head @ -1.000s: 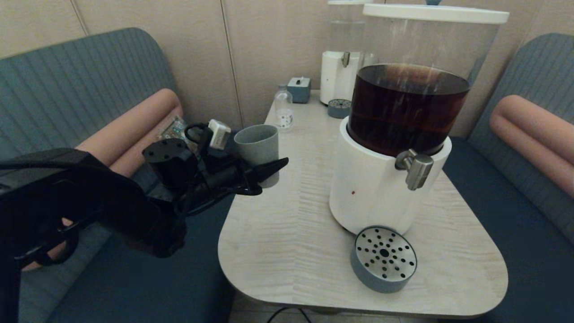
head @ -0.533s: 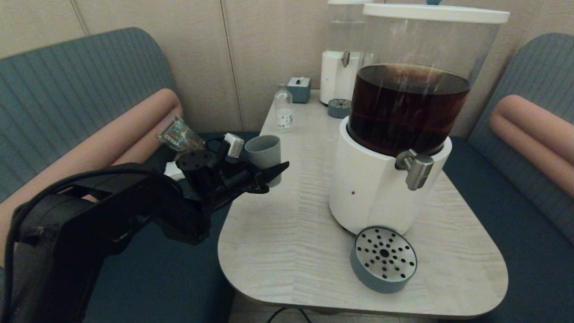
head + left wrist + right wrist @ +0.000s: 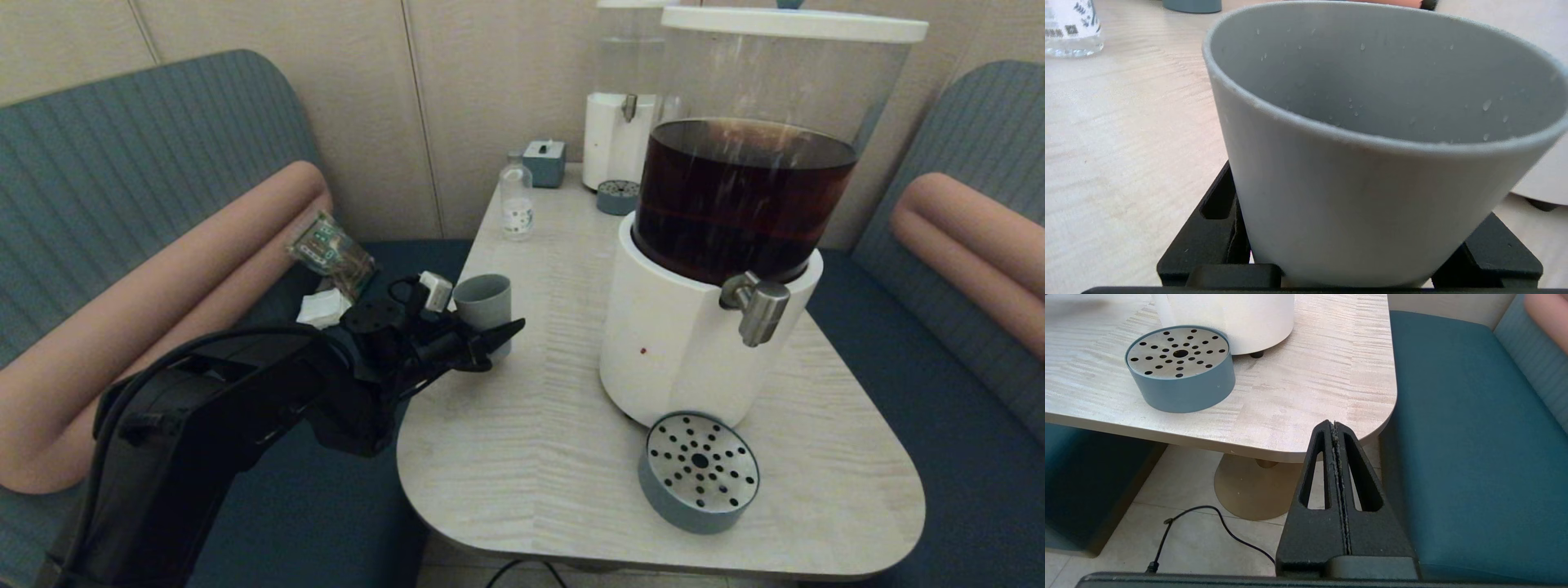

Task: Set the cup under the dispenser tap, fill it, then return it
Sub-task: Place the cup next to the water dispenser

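The left gripper (image 3: 490, 339) clamps the grey-blue cup (image 3: 483, 300) upright between its fingers at the table's (image 3: 522, 457) left edge. The dispenser tap (image 3: 759, 306) lies well off to the cup's right. The right gripper (image 3: 1336, 428) (parked, jaws pressed together) is empty.

Before me stands a pale wood-grain table (image 3: 522, 425) with rounded corners on a round pedestal foot (image 3: 1249, 490). Teal benches (image 3: 147, 163) flank it on both sides, each with a salmon bolster (image 3: 163, 278). Beige wall panels (image 3: 490, 82) rise behind. The floor (image 3: 1200, 539) is light tile, with a black cable (image 3: 1208, 526) trailing across.
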